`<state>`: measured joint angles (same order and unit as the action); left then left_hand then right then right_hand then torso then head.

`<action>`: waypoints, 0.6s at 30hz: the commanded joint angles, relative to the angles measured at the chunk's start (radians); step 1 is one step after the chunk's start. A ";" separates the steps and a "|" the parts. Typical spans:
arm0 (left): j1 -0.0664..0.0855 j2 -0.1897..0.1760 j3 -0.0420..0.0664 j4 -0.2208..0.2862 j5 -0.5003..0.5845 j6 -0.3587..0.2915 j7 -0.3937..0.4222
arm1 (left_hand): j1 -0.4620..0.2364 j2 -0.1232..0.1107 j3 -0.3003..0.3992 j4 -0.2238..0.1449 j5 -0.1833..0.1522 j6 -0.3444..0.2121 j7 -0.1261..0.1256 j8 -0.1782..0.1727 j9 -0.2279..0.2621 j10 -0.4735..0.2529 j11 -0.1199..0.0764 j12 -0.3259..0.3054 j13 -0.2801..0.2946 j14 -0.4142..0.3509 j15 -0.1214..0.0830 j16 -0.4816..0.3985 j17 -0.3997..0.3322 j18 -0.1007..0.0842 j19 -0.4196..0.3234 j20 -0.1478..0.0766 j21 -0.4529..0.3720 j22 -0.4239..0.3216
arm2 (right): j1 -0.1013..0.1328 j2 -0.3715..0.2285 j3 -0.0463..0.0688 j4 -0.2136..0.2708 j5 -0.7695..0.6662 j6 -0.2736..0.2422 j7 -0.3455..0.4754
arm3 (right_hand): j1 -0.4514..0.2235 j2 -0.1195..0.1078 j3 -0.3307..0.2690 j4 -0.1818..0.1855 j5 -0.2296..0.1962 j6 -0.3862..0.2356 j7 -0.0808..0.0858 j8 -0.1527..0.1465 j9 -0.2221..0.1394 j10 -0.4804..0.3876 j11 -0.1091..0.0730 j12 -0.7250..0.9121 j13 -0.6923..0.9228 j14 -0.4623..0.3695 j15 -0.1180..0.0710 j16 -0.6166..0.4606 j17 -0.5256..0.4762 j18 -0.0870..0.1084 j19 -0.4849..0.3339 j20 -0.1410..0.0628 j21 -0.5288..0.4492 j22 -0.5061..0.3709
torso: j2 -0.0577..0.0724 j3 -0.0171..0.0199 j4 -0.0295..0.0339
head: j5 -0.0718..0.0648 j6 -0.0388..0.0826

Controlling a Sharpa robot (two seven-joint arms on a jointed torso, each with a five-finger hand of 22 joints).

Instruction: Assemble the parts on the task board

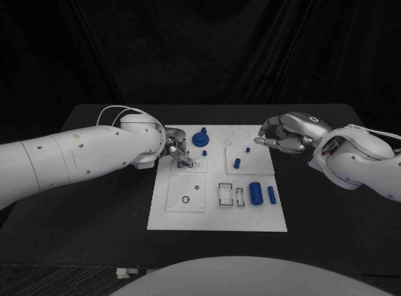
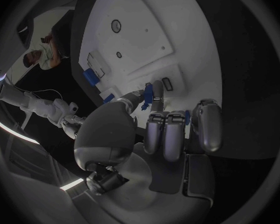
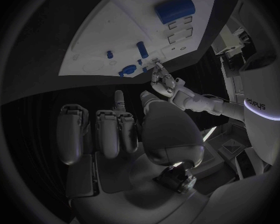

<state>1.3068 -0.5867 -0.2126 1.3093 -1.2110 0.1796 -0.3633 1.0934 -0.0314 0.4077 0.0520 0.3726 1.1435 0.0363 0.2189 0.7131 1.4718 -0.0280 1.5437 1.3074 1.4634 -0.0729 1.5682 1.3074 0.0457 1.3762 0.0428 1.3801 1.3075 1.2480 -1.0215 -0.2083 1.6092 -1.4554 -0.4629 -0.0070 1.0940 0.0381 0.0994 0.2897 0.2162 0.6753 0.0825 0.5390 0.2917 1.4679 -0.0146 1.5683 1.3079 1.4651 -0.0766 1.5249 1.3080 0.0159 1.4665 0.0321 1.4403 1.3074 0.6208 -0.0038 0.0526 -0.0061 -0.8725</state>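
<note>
The white task board (image 1: 218, 216) lies mid-table. My left hand (image 1: 175, 151) hovers over its far left corner and pinches a small blue part (image 2: 149, 92) between thumb and a finger, just above a small slot (image 2: 166, 84). A blue knob (image 1: 201, 138) stands beside that hand, with a short blue peg (image 1: 238, 163) in front of it. A thick blue cylinder (image 1: 255, 192) and a thin blue bar (image 1: 271, 195) lie near the board's right edge. My right hand (image 1: 287, 134) hangs above the far right corner, fingers curled in around nothing.
The board carries raised square plates, one with a ring hole (image 1: 186, 199), and rectangular sockets (image 1: 226, 194) left of the cylinder. Bare black table (image 1: 93, 222) surrounds the board on both sides and in front.
</note>
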 commanded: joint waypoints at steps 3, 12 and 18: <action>-0.001 -0.004 0.001 0.006 0.015 -0.028 -0.026 | -0.016 0.002 0.029 -0.015 0.002 0.004 -0.004 -0.005 0.003 0.058 0.002 -0.005 0.227 0.107 0.008 0.003 0.263 0.020 -0.004 0.005 -0.004 0.105 | -0.003 0.000 0.001 -0.001 -0.001 0.014 -0.022 | 0.014 -0.002 0.003 -0.003 0.007 0.011 0.002 -0.007 -0.002 0.103 0.006 0.003 0.263 0.084 0.006 -0.007 0.168 0.021 0.035 0.009 -0.007 0.213 | 0.001 -0.0001 0.0001 | 0.002 0.000; -0.002 0.002 0.001 0.000 0.015 -0.024 -0.025 | -0.030 0.003 0.033 -0.007 -0.001 0.004 -0.003 -0.005 0.006 0.058 0.002 -0.005 0.227 0.107 0.008 0.003 0.263 0.020 -0.004 0.006 -0.005 0.106 | -0.006 0.001 0.001 -0.002 -0.001 0.018 -0.027 | 0.015 -0.002 0.004 -0.003 0.007 0.013 0.001 -0.007 -0.003 0.103 0.006 0.003 0.263 0.084 0.006 -0.008 0.167 0.021 0.036 0.009 -0.007 0.213 | 0.001 -0.0007 -0.0002 | 0.003 0.000; -0.002 0.009 0.001 -0.005 0.015 -0.012 -0.028 | -0.043 0.005 0.036 0.003 -0.010 0.006 -0.004 -0.006 0.010 0.058 0.002 -0.006 0.227 0.107 0.008 0.003 0.263 0.020 -0.003 0.006 -0.006 0.107 | -0.007 0.003 0.001 -0.003 -0.001 0.022 -0.028 | 0.020 -0.002 0.005 -0.003 0.008 0.015 0.001 -0.008 -0.004 0.103 0.006 0.003 0.263 0.084 0.006 -0.009 0.166 0.021 0.035 0.009 -0.008 0.213 | 0.003 -0.0009 -0.0006 | 0.007 0.000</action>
<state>1.3067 -0.5801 -0.2126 1.3047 -1.2045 0.1645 -0.3908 1.0591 -0.0259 0.4420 0.0508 0.3670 1.1471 0.0358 0.2189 0.7215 1.4736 -0.0262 1.5438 1.3073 1.4670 -0.0694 1.5682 1.3074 0.0457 1.3762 0.0428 1.3802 1.3074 1.2433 -1.0191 -0.2083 1.6062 -1.4551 -0.4505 -0.0150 1.1017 0.0382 0.0994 0.2897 0.2200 0.6826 0.0827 0.5353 0.2887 1.4679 -0.0146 1.5683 1.3078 1.4650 -0.0766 1.5214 1.3078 0.0320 1.4665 0.0321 1.4366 1.3081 0.6228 -0.0044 0.0521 0.0009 -0.8725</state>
